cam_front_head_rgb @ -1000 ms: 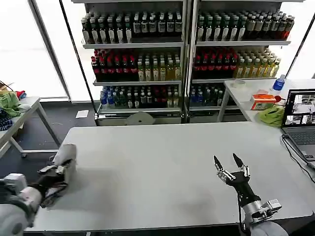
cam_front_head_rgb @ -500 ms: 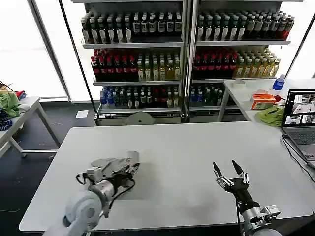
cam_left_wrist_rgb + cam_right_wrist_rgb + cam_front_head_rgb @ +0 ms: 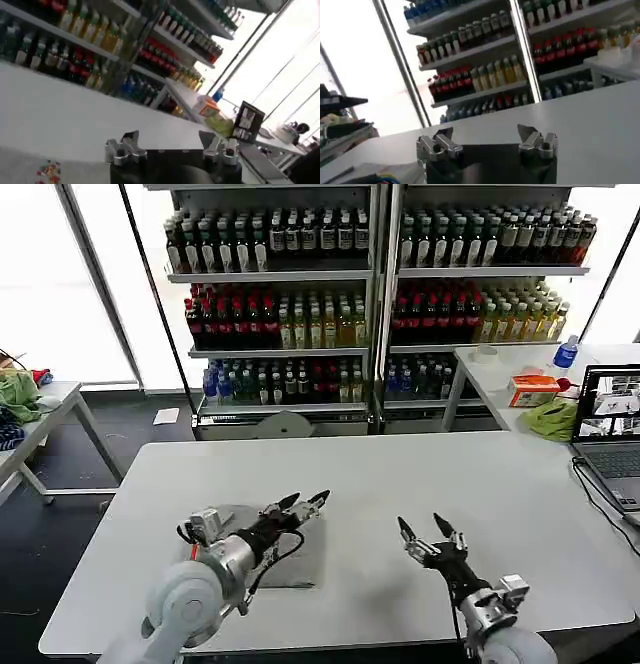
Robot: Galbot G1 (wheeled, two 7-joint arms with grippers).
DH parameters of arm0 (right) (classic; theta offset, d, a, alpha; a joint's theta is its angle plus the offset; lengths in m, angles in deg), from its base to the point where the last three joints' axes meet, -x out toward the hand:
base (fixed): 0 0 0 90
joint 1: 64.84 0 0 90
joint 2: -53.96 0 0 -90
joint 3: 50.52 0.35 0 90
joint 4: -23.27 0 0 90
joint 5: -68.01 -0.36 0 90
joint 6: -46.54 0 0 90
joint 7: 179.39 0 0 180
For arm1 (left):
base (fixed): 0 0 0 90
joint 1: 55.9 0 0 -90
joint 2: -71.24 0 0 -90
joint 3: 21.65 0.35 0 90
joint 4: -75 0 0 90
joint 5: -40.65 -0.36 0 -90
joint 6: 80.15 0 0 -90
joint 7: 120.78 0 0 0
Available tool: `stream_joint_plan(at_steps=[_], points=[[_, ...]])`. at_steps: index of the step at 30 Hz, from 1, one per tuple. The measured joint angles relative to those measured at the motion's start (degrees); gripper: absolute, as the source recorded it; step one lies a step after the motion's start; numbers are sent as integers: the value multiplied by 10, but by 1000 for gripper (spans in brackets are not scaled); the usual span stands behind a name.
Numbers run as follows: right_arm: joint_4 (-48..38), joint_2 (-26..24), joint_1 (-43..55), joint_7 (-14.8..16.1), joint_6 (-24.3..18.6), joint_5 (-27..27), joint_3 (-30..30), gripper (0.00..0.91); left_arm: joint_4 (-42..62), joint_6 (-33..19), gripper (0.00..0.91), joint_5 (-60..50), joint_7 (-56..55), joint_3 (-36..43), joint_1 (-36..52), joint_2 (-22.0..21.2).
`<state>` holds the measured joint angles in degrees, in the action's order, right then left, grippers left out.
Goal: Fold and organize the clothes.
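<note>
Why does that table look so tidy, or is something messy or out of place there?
Nothing stands out. One grey shirt lies flat on the white table under the open left gripper; the open right gripper hovers beside it, holding nothing.

Big white table (image 3: 400,484) up front, and behind it two tall shelving units (image 3: 380,294) packed with rows of bottled drinks, dark floor (image 3: 130,429) underneath. Bright windows (image 3: 60,274) on the left wash everything in daylight. There's a small side table (image 3: 55,399) at left, and another at right holding a laptop (image 3: 610,434).
</note>
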<state>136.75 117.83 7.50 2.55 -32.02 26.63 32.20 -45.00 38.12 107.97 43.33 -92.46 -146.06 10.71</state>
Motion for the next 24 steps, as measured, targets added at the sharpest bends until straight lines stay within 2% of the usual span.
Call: stream_joint_plan(at_steps=[7, 12, 17, 24], points=[[-25, -23, 99, -41, 85, -108, -107, 907, -21, -8, 907, -28, 31, -95, -48, 13], [-48, -36, 174, -59, 132, -192, -186, 907, -37, -11, 907, -45, 44, -156, -80, 12], [-78, -34, 234, -64, 162, -260, -246, 907, -50, -13, 907, -56, 54, -200, -109, 8], [-114, -28, 274, -63, 174, -313, -281, 907, -67, -11, 907, -63, 59, -250, -151, 4]])
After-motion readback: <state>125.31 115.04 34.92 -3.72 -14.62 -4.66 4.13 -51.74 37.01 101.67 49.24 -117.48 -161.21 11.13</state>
